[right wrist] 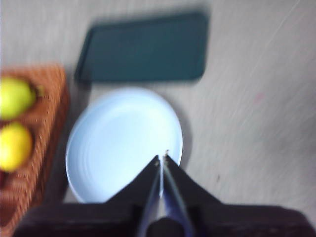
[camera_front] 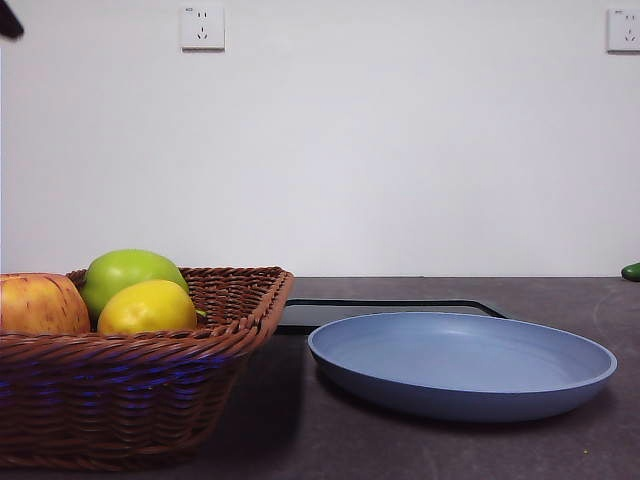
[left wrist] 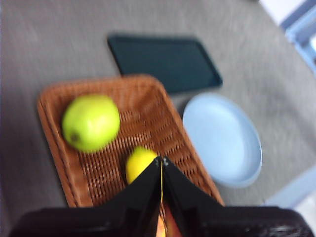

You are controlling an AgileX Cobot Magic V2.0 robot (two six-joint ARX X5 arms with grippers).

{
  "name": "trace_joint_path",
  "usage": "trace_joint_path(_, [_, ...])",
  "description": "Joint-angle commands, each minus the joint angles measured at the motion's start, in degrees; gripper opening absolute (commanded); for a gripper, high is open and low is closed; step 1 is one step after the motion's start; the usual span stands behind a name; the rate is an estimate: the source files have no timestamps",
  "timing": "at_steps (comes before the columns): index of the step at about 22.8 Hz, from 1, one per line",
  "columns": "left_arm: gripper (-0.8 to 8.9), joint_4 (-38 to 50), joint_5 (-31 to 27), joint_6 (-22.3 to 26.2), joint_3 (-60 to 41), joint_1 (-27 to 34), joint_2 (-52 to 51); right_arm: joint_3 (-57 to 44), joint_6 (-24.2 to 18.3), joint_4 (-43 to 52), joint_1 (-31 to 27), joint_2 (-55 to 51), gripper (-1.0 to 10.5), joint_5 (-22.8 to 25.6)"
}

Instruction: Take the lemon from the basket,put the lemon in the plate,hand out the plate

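Observation:
The yellow lemon [camera_front: 147,307] lies in the reddish-brown wicker basket [camera_front: 150,385] at the front left, next to a green apple [camera_front: 128,273] and a red-yellow apple [camera_front: 40,304]. The blue plate [camera_front: 462,362] stands empty on the table right of the basket. In the left wrist view my left gripper [left wrist: 161,160] is shut and empty, high above the lemon [left wrist: 138,163] and basket [left wrist: 148,103]. In the right wrist view my right gripper [right wrist: 162,158] is shut and empty, high above the plate [right wrist: 121,143]; the lemon [right wrist: 15,146] shows beside it.
A flat black tray [camera_front: 390,310] lies behind the plate; it also shows in both wrist views [left wrist: 165,61] [right wrist: 145,49]. A small green thing [camera_front: 631,271] sits at the far right table edge. A black arm tip [camera_front: 10,20] shows at the top left corner.

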Motion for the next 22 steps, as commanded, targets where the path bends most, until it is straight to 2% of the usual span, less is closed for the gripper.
trace_joint_path(1, [0.1, -1.05, 0.44, 3.04, 1.55, -1.07, 1.01, 0.9, -0.98, 0.28, 0.09, 3.28, 1.6, -0.09])
trace_joint_path(4, [0.45, -1.4, 0.57, 3.26, 1.55, -2.16, 1.05, 0.9, -0.15, 0.37, 0.13, 8.15, 2.8, 0.02])
trace_joint_path(6, [1.73, -1.42, 0.59, 3.19, 1.55, -2.56, 1.07, 0.9, -0.13, 0.39, 0.13, 11.65, 2.9, 0.11])
trace_joint_path(8, [2.34, -1.42, 0.52, 3.02, 1.55, -2.84, 1.07, 0.85, -0.07, 1.25, 0.17, 15.52, 2.8, 0.11])
trace_joint_path(11, [2.34, -1.42, 0.48, 1.64, 1.53, -2.86, 1.07, 0.79, 0.83, 4.66, 1.4, 21.77, 2.8, -0.02])
trace_joint_path(22, [2.34, -1.46, 0.5, 1.66, 1.55, -2.86, 1.07, 0.79, 1.14, 13.55, 6.56, 41.2, 2.4, -0.52])
